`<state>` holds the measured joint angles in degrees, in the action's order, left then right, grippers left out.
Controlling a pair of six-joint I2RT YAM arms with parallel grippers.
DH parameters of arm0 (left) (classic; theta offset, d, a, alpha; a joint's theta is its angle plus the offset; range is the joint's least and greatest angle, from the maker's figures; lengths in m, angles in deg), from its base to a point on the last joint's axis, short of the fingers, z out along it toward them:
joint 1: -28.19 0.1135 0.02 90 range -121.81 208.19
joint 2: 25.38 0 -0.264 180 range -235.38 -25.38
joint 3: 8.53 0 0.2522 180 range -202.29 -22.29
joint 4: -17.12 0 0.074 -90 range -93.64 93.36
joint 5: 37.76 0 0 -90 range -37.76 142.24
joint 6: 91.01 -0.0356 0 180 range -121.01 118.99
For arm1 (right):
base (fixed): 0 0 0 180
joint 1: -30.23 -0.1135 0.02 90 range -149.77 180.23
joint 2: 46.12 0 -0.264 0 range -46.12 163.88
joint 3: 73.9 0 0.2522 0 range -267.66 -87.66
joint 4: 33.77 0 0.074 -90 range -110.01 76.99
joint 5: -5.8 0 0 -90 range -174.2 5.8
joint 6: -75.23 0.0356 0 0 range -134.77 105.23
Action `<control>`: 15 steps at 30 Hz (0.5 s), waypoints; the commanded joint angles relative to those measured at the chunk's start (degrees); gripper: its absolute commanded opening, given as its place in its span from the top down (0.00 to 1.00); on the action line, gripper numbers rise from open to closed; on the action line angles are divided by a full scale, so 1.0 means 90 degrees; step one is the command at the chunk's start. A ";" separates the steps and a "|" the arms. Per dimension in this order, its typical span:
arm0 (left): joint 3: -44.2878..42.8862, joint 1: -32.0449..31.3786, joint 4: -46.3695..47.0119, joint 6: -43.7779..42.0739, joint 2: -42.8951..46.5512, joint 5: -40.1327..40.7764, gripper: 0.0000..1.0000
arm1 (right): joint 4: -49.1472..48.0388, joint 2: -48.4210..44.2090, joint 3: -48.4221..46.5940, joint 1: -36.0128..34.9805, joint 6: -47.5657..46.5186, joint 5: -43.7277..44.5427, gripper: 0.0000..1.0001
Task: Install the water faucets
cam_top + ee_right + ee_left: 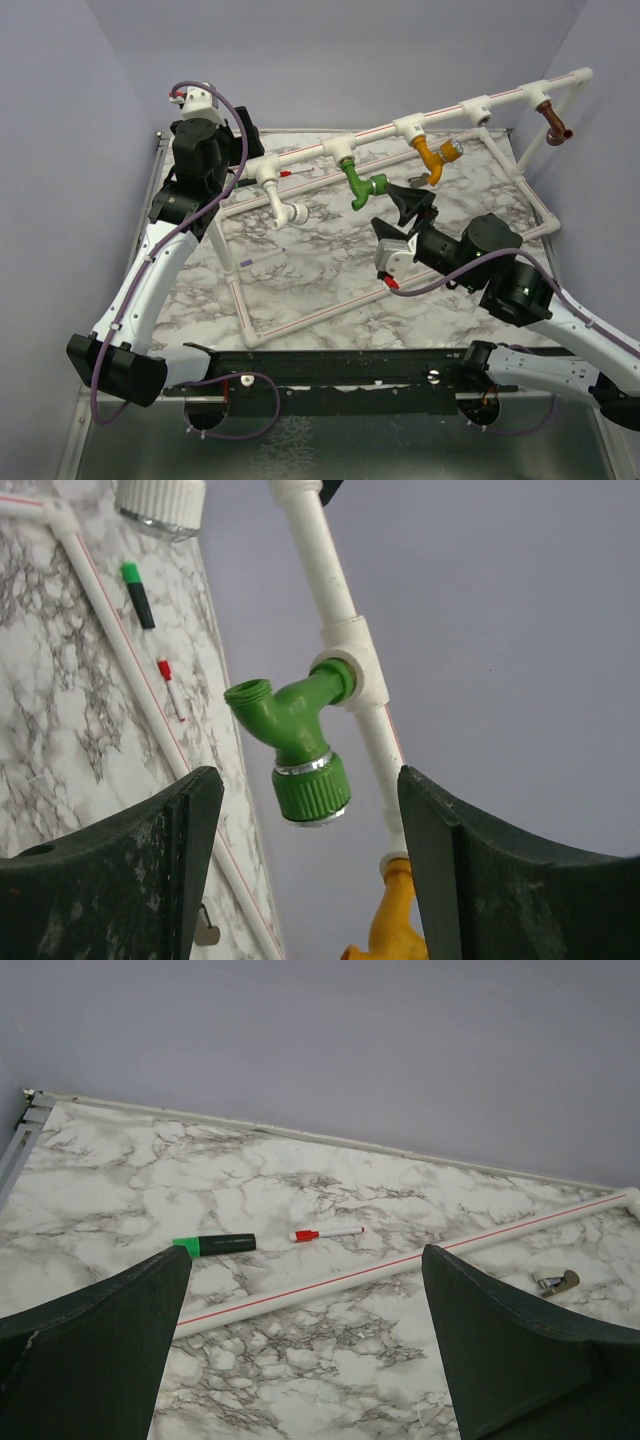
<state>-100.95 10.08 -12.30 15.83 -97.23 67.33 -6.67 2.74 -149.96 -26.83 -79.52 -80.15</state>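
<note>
- My right pincer (408,205) has its fingers apart and nothing between them.
- The green faucet (295,720) lies straight ahead of that pincer, centred on the gap and just beyond the fingertips; it does not touch either finger.
- The faucet's stem runs sideways into the fitting on the white pipe (310,540). Its ribbed cap with the silver ring points back toward the pincer, and its open mouth points to the left finger's side.
- The pipe runs across the gap rather than along it, so I judge that a straight push forward would bring the fingers to either side of the ribbed cap.
- The yellow faucet (395,920) sits further along the same pipe, close to the right finger, and I could nudge it.
- My left pincer (307,1255) is spread wide and empty over the table (330,1185), well apart from the green faucet, so the right arm is nearer.
</note>
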 commanded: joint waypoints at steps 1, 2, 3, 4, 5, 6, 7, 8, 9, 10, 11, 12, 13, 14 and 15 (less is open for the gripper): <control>0.0390 -0.0117 -0.1258 -0.0094 -0.0333 -0.0378 0.01 | -0.0504 0.0042 0.0383 -0.0047 -0.1088 0.0192 0.25; 0.0390 -0.0117 -0.1253 -0.0094 -0.0331 -0.0378 0.01 | -0.0671 0.0061 0.0464 -0.0047 -0.1197 0.0194 0.25; 0.0390 -0.0117 -0.1252 -0.0094 -0.0336 -0.0378 0.01 | -0.0755 0.0100 0.0499 -0.0047 -0.1259 0.0189 0.25; 0.0390 -0.0117 -0.1252 -0.0094 -0.0331 -0.0387 0.01 | -0.0758 0.0174 0.0501 -0.0047 -0.1319 0.0185 0.25; 0.0394 -0.0117 -0.1257 -0.0099 -0.0327 -0.0388 0.01 | -0.0733 0.0251 0.0481 -0.0047 -0.1352 0.0184 0.25; 0.0390 -0.0117 -0.1258 -0.0102 -0.0333 -0.0383 0.01 | -0.0765 0.0350 0.0491 -0.0046 -0.1419 0.0206 0.25; 0.0390 -0.0117 -0.1263 -0.0104 -0.0336 -0.0379 0.01 | -0.0919 0.0404 0.0571 -0.0047 -0.1525 0.0261 0.25; 0.0390 -0.0117 -0.1259 -0.0104 -0.0330 -0.0378 0.01 | -0.1160 0.0439 0.0671 -0.0052 -0.1675 0.0350 0.25; 0.0390 -0.0117 -0.1251 -0.0104 -0.0336 -0.0383 0.01 | -0.1465 0.0482 0.0803 -0.0055 -0.1832 0.0449 0.25; 0.0390 -0.0117 -0.1256 -0.0104 -0.0329 -0.0387 0.01 | -0.1871 0.0538 0.0905 -0.0064 -0.1985 0.0618 0.25; 0.0390 -0.0117 -0.1258 -0.0104 -0.0331 -0.0380 0.01 | -0.2099 0.0613 0.0986 -0.0087 -0.2119 0.0773 0.26; 0.0392 -0.0117 -0.1258 -0.0104 -0.0330 -0.0378 0.01 | -0.2314 0.0679 0.1057 -0.0102 -0.2248 0.0907 0.27; 0.0390 -0.0117 -0.1253 -0.0104 -0.0336 -0.0383 0.01 | -0.2491 0.0734 0.1113 -0.0116 -0.2368 0.1003 0.28; 0.0390 -0.0117 -0.1257 -0.0104 -0.0328 -0.0387 0.01 | -0.2707 0.0776 0.1187 -0.0140 -0.2466 0.1097 0.29; 0.0390 -0.0117 -0.1253 -0.0104 -0.0329 -0.0395 0.01 | -0.2913 0.0818 0.1251 -0.0157 -0.2552 0.1164 0.30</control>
<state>-100.95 10.08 -12.30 15.81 -97.26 67.35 -21.53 8.69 -140.98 -27.38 -96.46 -75.58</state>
